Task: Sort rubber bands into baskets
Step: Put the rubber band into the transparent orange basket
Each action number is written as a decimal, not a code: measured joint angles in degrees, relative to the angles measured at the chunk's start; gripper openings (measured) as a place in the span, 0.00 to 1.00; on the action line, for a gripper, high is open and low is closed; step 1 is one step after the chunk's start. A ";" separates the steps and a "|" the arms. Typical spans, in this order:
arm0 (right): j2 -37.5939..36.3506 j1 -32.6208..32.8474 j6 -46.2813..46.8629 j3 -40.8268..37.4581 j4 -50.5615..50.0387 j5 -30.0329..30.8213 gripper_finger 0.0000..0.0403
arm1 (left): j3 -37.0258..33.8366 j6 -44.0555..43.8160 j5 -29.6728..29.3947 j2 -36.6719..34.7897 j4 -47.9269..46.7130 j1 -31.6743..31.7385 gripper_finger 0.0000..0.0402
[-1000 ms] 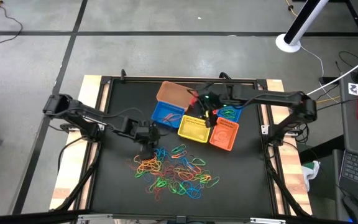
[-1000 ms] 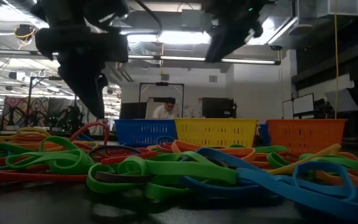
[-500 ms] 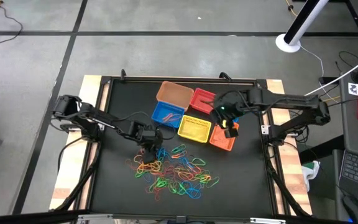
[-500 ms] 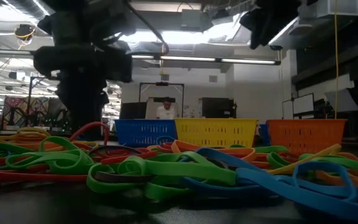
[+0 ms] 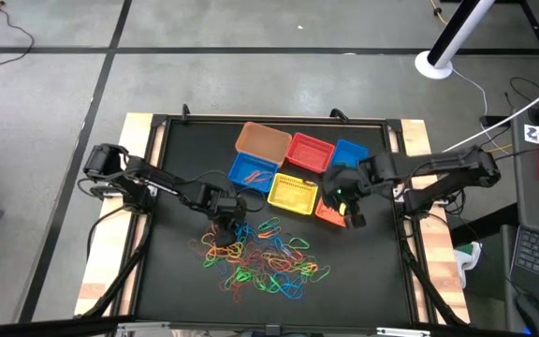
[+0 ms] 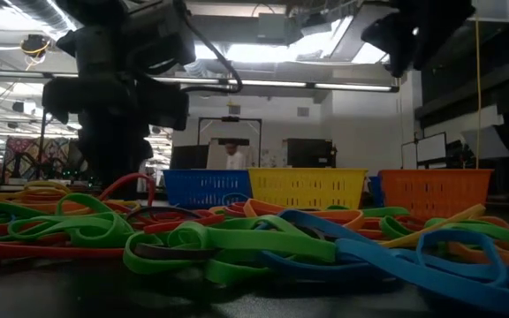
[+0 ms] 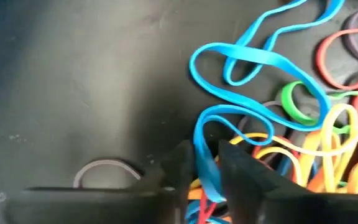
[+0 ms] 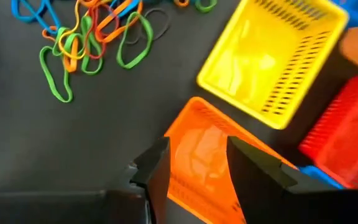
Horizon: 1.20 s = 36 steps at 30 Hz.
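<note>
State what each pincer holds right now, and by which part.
Left pincer is closed on a blue rubber band, pinching one end of its loop. Right pincer is open and empty above the orange basket.

Looked like a robotics lab or workshop. Showed a concrete floor (image 5: pixel 54 94) with loose cables, strip ceiling lights (image 6: pixel 272 53), and a person (image 6: pixel 231 155) seated among equipment beyond the bench (image 5: pixel 181 271).

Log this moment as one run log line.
left gripper: closing on blue rubber band at pile edge | right gripper: open, empty, over orange basket | stage: picking
</note>
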 joint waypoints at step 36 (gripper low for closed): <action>0.15 27.18 27.27 -30.02 44.36 3.37 0.39 | 20.27 23.86 -4.07 -0.07 2.04 18.45 0.02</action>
